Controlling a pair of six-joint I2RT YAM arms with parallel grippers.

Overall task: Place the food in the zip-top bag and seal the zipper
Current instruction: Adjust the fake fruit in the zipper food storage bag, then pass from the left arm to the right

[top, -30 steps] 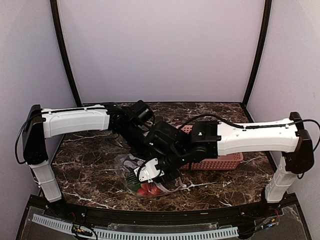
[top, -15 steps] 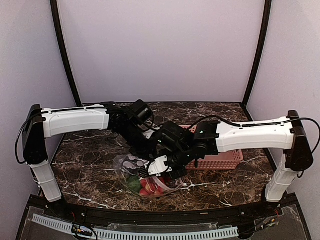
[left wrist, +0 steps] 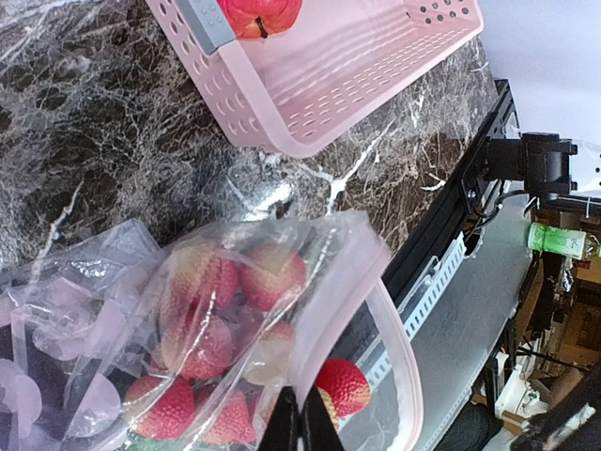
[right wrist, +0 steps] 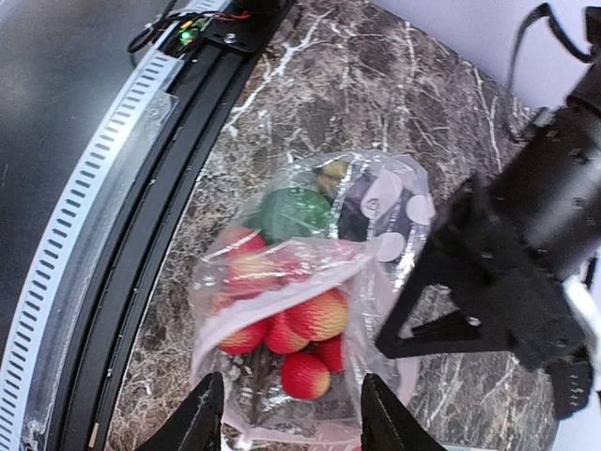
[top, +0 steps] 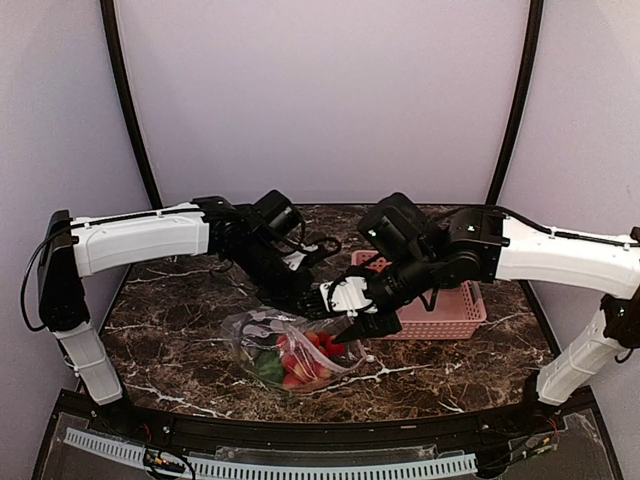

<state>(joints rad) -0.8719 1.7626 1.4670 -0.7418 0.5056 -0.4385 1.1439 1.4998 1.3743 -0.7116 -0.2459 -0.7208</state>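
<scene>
Step, my read: loading. Left end effector [left wrist: 299,423] clamped tight on upper lip of clear floppy spot-printed zip-top bag [top: 255,330], holding mouth open. Right end effector [right wrist: 291,413] roughly half open, empty, hovering over mouth.

Bag lies on dark marble surface [top: 170,330], near pink plastic lattice basket [top: 440,320]. Red round toy berries [right wrist: 310,315] and green toy pepper [right wrist: 296,211] inside. One red toy piece [left wrist: 258,14] in basket.

Next, likely: right fetches it, drops it in; then thin whitish zipper strip [left wrist: 390,319] needs pressing shut.

Bag long axis left-right; mouth points to my right.
</scene>
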